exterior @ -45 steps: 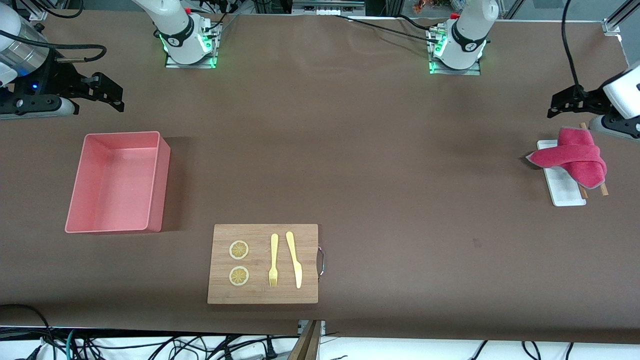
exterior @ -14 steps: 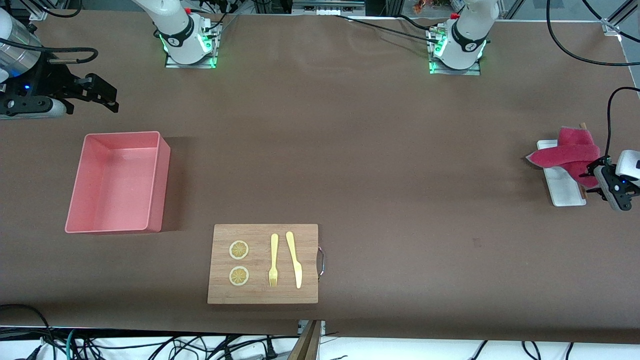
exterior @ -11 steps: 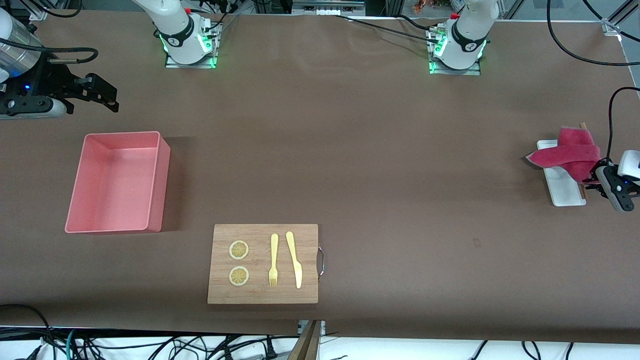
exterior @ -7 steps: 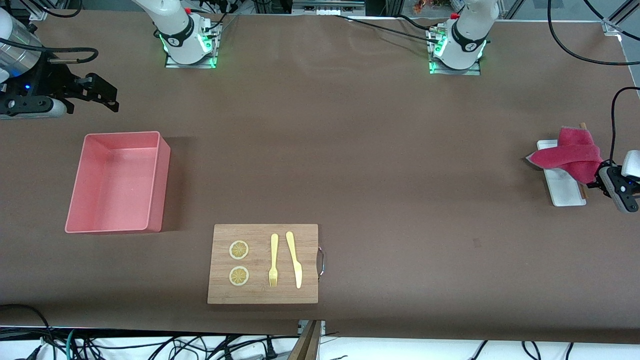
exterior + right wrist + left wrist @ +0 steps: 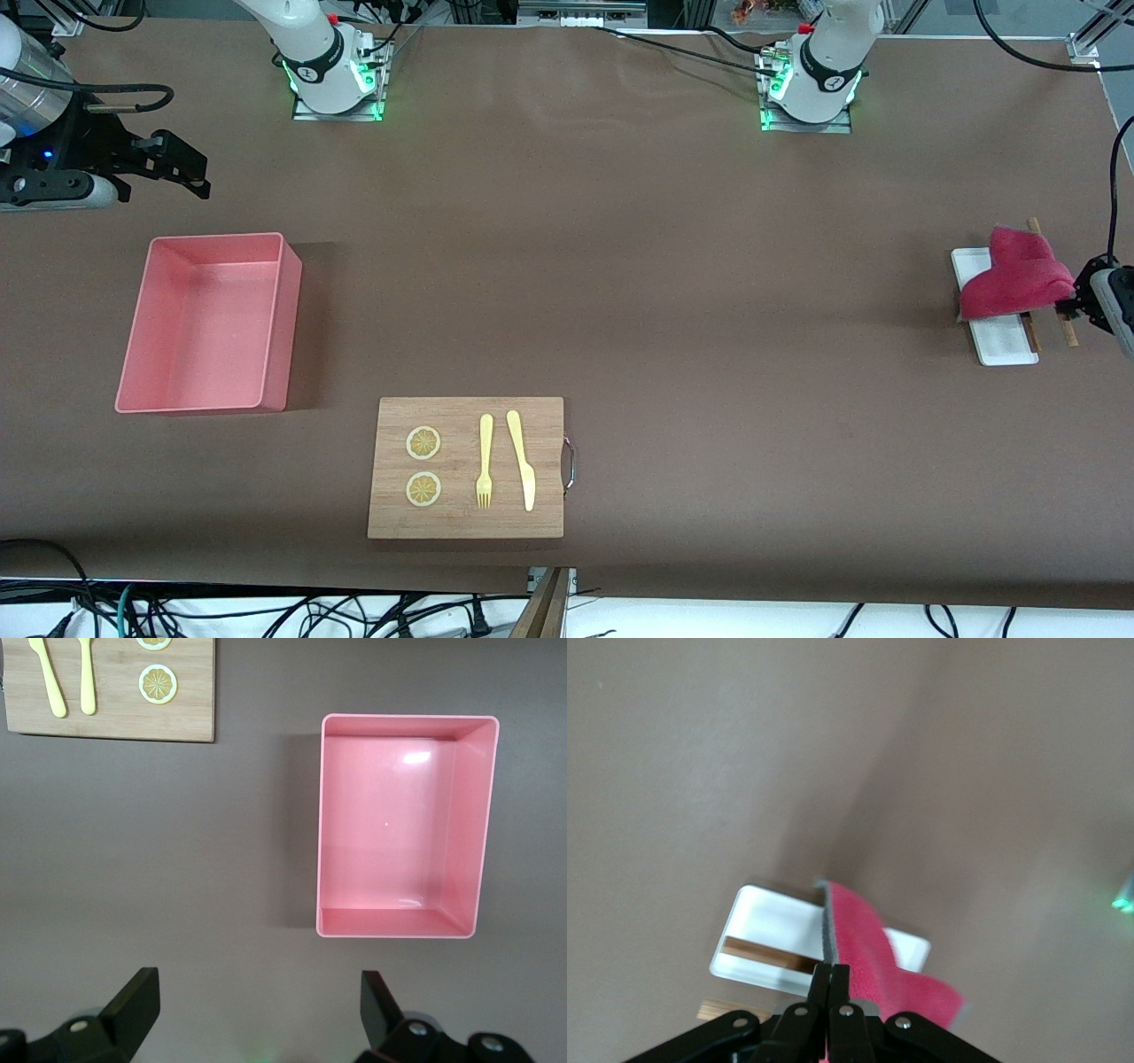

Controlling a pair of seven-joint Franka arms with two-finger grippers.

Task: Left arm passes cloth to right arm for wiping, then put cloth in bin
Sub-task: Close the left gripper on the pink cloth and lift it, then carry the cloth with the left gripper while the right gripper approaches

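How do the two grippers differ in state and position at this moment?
The left gripper is shut on the red cloth, over the small flat white tray. The right gripper is open and holds nothing, waiting at the right arm's end, near the pale pink rectangular plastic bin. Both have black fingers.

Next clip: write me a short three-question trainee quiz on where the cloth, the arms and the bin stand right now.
1. True or false: the left gripper is shut on the red cloth.
2. The cloth hangs over: A) the cutting board B) the white tray C) the bin
3. Fill in: the right gripper, waiting with fingers open, looks down on the pink ____, which holds nothing.

Key: 1 true; 2 B; 3 bin.
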